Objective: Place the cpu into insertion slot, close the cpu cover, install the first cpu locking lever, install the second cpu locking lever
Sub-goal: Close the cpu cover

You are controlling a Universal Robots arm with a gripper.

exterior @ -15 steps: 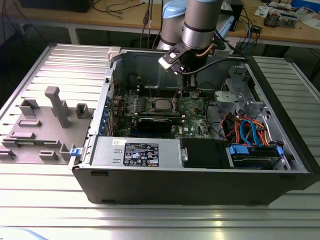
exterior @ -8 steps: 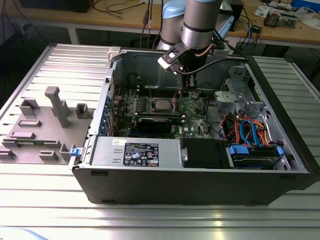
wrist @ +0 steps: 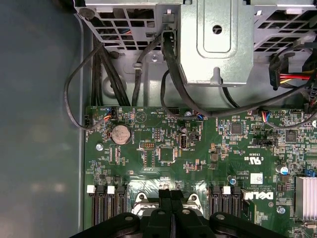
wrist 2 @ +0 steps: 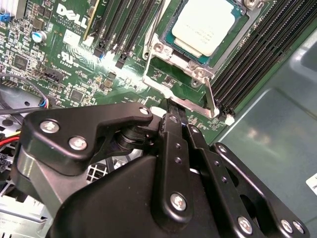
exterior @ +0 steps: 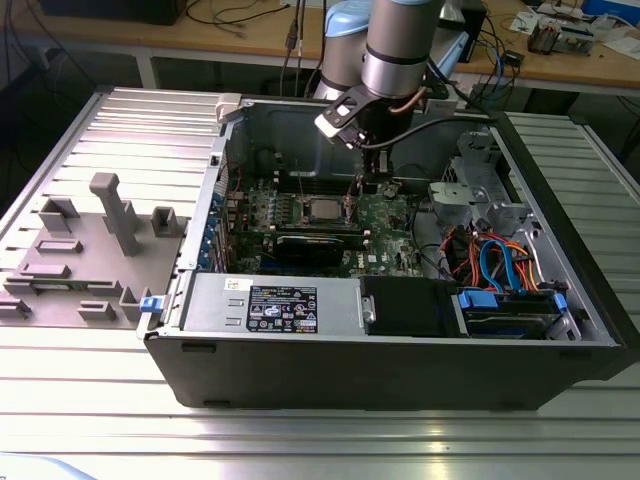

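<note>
In the second wrist view the cpu [wrist 2: 203, 25] is lying flat in the slot [wrist 2: 197, 71], metal top facing up. The cover [wrist 2: 210, 96] is standing open, its free edge pointing toward the gripper [wrist 2: 174, 110], whose fingers are sitting closed together at that edge.

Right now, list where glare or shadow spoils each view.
Exterior view: table slats gleam along the front. Second wrist view: white glare on the motherboard beside the memory slots; cpu brightly lit. First wrist view: case wall dim, with faint reflections.
</note>
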